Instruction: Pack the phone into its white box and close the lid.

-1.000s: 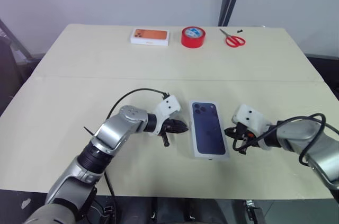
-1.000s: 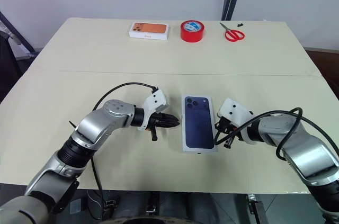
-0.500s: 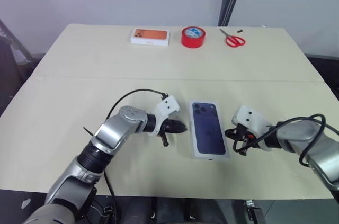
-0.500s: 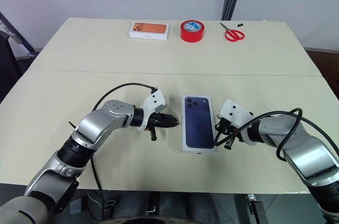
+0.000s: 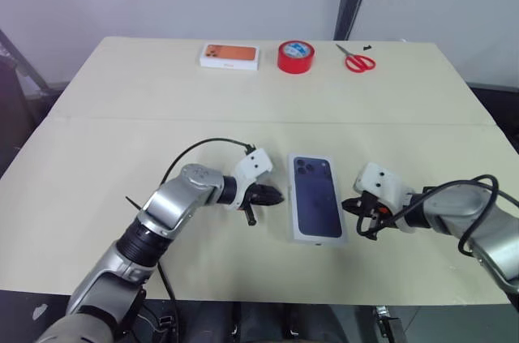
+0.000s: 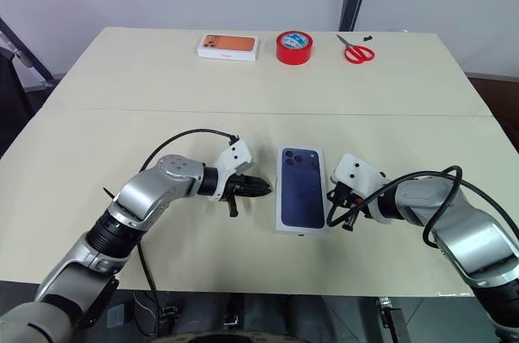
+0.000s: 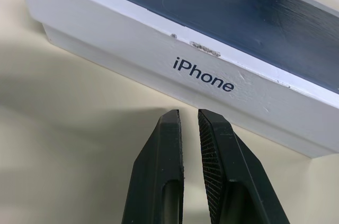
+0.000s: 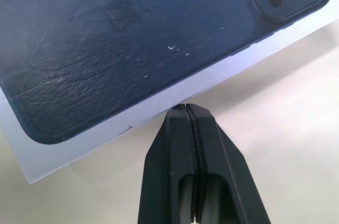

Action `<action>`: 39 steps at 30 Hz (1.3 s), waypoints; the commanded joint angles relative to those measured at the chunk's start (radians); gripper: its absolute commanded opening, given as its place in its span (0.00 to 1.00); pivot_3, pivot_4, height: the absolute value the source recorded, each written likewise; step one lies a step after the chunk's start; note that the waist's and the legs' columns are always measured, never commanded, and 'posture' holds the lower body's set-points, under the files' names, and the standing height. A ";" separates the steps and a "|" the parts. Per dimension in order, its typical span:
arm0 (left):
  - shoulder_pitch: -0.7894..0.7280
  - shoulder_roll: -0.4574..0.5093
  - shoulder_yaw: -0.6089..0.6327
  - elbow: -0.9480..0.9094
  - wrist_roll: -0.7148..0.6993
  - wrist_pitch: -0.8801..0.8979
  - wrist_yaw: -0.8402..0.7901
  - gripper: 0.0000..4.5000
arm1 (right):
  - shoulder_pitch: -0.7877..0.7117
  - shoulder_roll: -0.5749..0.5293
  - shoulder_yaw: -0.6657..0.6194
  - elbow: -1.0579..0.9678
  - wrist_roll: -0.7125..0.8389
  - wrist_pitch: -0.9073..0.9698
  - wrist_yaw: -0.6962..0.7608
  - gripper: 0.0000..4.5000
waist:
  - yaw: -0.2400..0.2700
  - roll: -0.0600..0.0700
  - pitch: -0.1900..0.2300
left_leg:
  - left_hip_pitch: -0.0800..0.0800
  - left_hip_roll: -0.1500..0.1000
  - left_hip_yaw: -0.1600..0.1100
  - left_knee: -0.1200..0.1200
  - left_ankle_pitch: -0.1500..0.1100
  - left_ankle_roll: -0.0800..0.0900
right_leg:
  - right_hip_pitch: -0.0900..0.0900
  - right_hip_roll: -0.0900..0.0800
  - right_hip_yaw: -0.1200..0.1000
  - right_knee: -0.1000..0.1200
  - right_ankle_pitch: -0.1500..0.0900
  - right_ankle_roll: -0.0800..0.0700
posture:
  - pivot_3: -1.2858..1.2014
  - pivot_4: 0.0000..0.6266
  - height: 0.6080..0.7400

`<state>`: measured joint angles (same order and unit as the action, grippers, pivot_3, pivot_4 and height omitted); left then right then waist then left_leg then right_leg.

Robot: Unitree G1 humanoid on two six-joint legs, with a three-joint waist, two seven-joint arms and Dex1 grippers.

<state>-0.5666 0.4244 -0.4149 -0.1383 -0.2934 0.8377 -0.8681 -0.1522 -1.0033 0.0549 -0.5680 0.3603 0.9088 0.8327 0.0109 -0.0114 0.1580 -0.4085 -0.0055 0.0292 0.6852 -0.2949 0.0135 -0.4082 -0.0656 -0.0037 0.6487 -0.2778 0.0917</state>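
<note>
1. Left gripper (image 5: 277,195) near the table's (image 5: 122,140) middle, black fingers (image 7: 169,150) pressed almost together with a thin gap, grasping nothing, tips aimed at the long side of the white box and just short of it.
2. Closed white box (image 5: 318,229) flat at the table's centre between both grippers, lid (image 7: 159,28) on, a dark navy phone picture (image 8: 122,38) on its top, "iPhone" lettering on the side wall; actual phone not visible.
3. Right gripper (image 5: 350,204) just beside the box's other long side, fingers clenched tight on nothing, tips touching or nearly touching the box edge.
4. Along the far edge: orange-printed box (image 5: 229,56), red tape roll (image 5: 296,57), red scissors (image 5: 357,59).
</note>
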 commanded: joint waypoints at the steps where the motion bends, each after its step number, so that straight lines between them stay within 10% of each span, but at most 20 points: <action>1: -0.008 0.000 0.018 -0.019 -0.003 -0.013 -0.001 0.13 | -0.006 -0.003 -0.037 -0.050 0.023 -0.014 0.009 0.01 | 0.000 0.000 0.000 | 0.000 0.000 0.000 0.000 0.000 0.000 | 0.000 0.000 0.000 0.000 0.000 0.000 | 0.52 0.24 0.88; 14: -0.137 -0.048 0.233 0.079 -0.082 0.011 0.056 0.13 | 0.042 -0.029 -0.159 -0.052 0.080 -0.036 0.069 0.01 | 0.004 0.000 0.000 | -0.001 0.000 0.000 0.000 0.000 0.000 | 0.000 0.000 0.000 0.000 0.000 0.000 | 0.52 0.24 0.88; 30: -0.206 -0.141 -0.044 0.287 0.105 -0.078 0.004 0.13 | 0.151 -0.027 -0.012 -0.180 0.100 -0.001 0.008 0.01 | -0.001 0.000 0.000 | 0.001 0.000 0.000 0.000 -0.001 0.001 | 0.000 0.001 0.000 0.000 0.000 0.000 | 0.52 0.24 0.88; 39: -0.178 -0.147 0.025 0.285 0.096 -0.120 0.035 0.13 | 0.132 -0.018 -0.048 -0.151 0.117 -0.031 0.009 0.01 | -0.001 -0.001 -0.001 | 0.002 0.001 0.000 0.000 -0.001 0.001 | 0.002 0.001 0.000 0.000 0.000 0.000 | 0.52 0.24 0.88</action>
<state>-0.7583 0.2736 -0.4215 0.1406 -0.2045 0.7270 -0.8539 -0.0112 -1.0271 0.0441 -0.7339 0.4680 0.8826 0.8433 0.0100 -0.0125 0.1573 -0.4067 -0.0050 0.0292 0.6854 -0.2956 0.0146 -0.4063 -0.0645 -0.0034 0.6484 -0.2778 0.0917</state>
